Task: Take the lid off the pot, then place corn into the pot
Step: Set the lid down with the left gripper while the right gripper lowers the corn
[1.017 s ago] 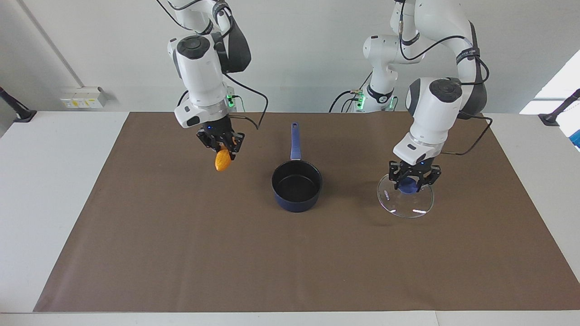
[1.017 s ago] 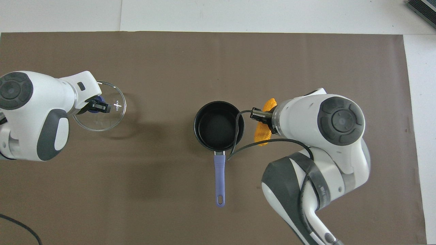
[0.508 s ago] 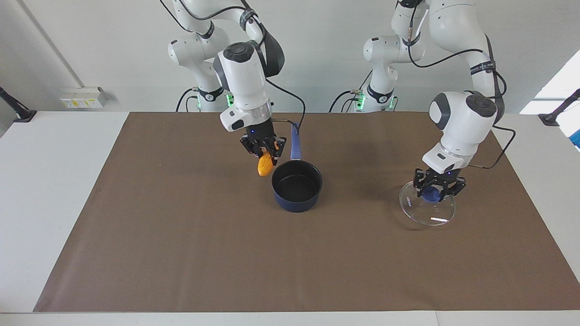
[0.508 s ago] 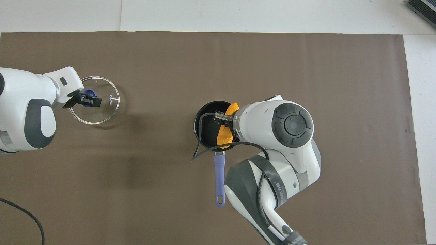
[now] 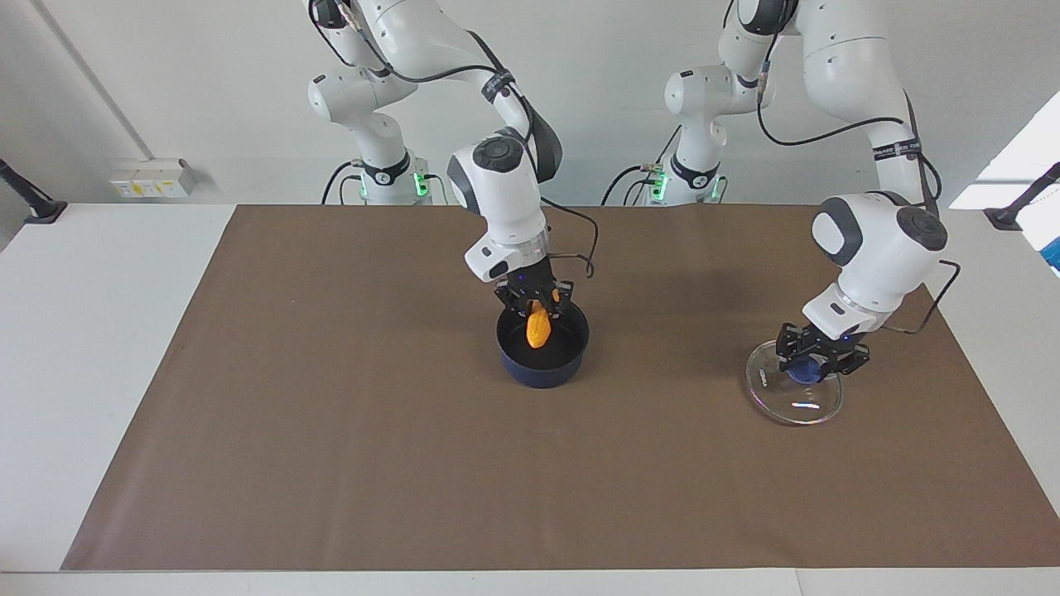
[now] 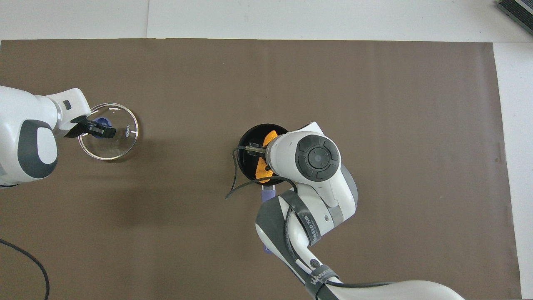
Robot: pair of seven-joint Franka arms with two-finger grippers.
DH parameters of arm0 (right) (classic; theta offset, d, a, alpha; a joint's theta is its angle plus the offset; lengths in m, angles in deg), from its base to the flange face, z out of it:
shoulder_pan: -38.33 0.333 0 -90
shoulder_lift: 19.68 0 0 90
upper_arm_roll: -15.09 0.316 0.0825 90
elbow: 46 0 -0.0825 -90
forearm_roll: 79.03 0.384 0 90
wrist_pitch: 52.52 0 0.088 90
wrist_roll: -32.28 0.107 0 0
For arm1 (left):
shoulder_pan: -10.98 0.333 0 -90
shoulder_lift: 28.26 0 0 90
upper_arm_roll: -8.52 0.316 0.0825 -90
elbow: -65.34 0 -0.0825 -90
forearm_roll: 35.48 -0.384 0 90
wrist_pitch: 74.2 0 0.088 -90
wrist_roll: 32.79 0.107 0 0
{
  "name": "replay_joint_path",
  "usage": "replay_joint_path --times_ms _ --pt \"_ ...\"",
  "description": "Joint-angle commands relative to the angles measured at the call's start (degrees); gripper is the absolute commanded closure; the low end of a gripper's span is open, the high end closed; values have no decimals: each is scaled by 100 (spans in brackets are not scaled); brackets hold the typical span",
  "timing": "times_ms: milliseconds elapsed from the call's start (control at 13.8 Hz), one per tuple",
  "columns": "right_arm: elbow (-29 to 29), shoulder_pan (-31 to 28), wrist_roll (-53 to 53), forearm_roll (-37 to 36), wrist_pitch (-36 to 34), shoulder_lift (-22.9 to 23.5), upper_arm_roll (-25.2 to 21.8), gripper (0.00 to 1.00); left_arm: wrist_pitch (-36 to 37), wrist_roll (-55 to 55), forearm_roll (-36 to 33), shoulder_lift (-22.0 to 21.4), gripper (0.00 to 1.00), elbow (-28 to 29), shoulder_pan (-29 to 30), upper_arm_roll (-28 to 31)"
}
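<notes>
The pot is seen at the middle of the brown mat, and the lid is held by its blue knob in the closed left gripper, toward the left arm's end of the table. The corn is gripped in the right gripper and hangs roughly level inside the pot's mouth.

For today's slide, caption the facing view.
Right tool lowers corn cob into saucepan; left tool holds glass lid.

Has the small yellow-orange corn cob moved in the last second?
Yes. The small yellow-orange corn cob, in the right gripper, came from beside the dark navy-blue saucepan to over it.
</notes>
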Motion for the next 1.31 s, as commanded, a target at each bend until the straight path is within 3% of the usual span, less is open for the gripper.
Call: replay_joint_path --times_ms 0,145,218,363,654,872,1089,1235 --pt "50 -53 -397 -96 102 126 19 100 156 197 220 104 100 -94 88 -67" --pt "33 -36 -521 -104 102 214 19 100 296 197 220 105 100 -111 97 -67" --pt "6 -36 -774 -104 102 205 19 100 349 197 220 105 83 -120 97 -67" --pt "-3 -45 -1189 -104 102 231 19 100 368 197 220 105 1 -129 36 -59" --pt "-3 -36 -1487 -104 260 302 19 100 472 100 132 -255 0 -164 -113 -50" --pt "50 -79 -1594 -104 392 390 19 100 954 -346 71 -799 0 -173 -140 -50" --pt "77 -159 -1919 -78 515 416 19 100 1806 -1364 -842 -1283 0 -531 -438 -93" --pt "77 -159 -1910 -61 524 416 19 84 2448 -1727 -879 -1433 0 -935 -570 -102"
